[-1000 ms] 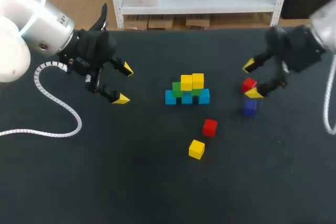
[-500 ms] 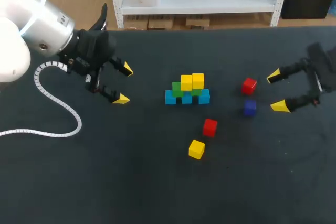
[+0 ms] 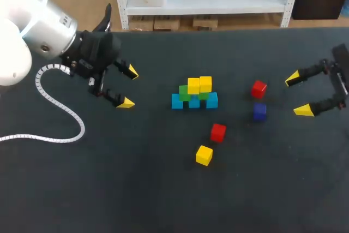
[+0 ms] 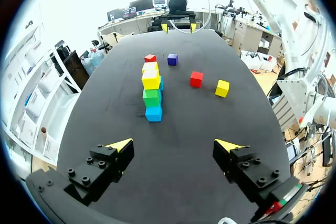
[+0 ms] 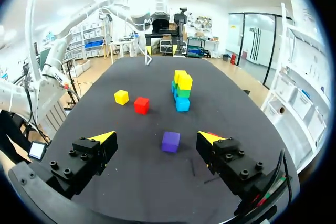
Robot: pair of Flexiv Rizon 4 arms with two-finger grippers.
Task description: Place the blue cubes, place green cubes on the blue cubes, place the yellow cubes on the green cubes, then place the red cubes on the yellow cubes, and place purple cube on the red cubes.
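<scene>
So the right pincer (image 3: 298,94) has just backed off toward 3 o'clock and hangs spread wide with nothing in it. The red cube (image 3: 259,88) it was around a second ago hasn't moved. It sits on the counter (image 3: 109,178) at 3 o'clock of the stack (image 3: 194,94), with the purple cube (image 3: 259,111) close at its 6. My read: no progress, the red layer isn't started. The left pincer (image 3: 130,87) hasn't budged either, released and empty out at 9 o'clock. Cubes have no real long axis, but the stack's blue bottom row runs 9-to-3. The second red cube (image 3: 218,132) and a loose yellow cube (image 3: 204,155) lie around 5-6 o'clock of the stack.
</scene>
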